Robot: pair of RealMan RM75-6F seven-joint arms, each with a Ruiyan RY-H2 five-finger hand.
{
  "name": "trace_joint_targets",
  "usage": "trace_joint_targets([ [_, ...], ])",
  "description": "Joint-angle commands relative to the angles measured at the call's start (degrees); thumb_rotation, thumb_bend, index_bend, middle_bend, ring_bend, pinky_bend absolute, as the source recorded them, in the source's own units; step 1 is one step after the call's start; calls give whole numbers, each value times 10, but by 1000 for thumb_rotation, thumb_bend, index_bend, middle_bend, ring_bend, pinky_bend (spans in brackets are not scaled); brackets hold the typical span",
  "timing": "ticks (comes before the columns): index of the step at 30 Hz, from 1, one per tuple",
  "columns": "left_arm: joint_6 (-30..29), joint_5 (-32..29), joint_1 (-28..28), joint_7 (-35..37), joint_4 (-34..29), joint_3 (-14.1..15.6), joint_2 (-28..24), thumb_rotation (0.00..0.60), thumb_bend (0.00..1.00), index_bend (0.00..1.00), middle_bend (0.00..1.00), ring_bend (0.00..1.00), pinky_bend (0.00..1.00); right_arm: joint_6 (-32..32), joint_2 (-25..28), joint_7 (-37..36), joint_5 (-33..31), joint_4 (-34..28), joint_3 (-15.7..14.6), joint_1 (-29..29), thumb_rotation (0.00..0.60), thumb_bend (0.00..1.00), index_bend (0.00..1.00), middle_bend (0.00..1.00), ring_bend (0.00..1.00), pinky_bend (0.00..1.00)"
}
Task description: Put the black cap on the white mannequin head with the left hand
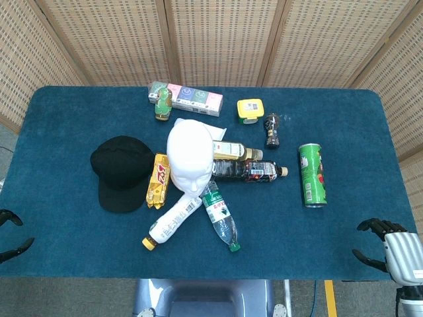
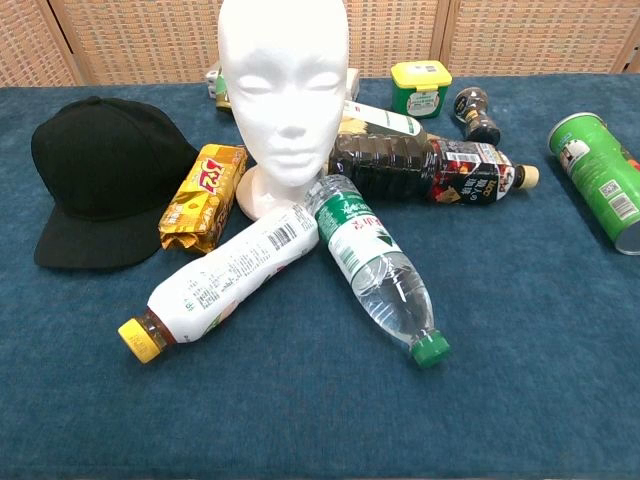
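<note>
The black cap (image 1: 121,171) (image 2: 103,180) lies flat on the blue table, brim toward me, just left of the white mannequin head (image 1: 190,156) (image 2: 283,85). The head stands upright and bare, facing me. My left hand (image 1: 11,238) shows only as dark fingertips at the far left edge of the head view, well below and left of the cap, holding nothing. At the bottom right corner my right hand (image 1: 386,247) hovers with fingers spread and empty. Neither hand appears in the chest view.
Around the head's base lie a yellow snack pack (image 1: 157,180), a white bottle (image 1: 172,221), a clear water bottle (image 1: 220,216) and a dark bottle (image 1: 248,170). A green can (image 1: 311,174), a small pepper grinder (image 1: 271,130), a yellow tub (image 1: 250,109) and boxes (image 1: 186,98) sit further off.
</note>
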State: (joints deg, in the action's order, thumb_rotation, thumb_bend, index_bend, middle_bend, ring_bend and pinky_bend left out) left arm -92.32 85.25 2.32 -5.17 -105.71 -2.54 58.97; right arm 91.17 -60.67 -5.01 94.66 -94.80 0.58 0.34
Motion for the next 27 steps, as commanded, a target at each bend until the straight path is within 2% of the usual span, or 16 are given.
trace_joint_targets([
  [1,4,-2,-2,-1,2,0,2,600,71,511,454,322,513,-3,0,2,-1,-1,0,1,600,117,438,465,475,486],
  [15,16,0,-10,-6,4,0,1,600,72,511,454,322,513,11,0,-8,4,5,-3,-4,600,117,438,465,475,486],
  [23,26,-2,-25,-55,23,-7,21,600,85,512,454,322,515,11,-1,-7,0,8,-3,-6,600,116,438,465,475,486],
  [27,47,-5,-40,-64,39,-10,36,600,89,544,475,328,542,10,1,-4,-2,5,-2,-6,600,116,438,465,475,486],
])
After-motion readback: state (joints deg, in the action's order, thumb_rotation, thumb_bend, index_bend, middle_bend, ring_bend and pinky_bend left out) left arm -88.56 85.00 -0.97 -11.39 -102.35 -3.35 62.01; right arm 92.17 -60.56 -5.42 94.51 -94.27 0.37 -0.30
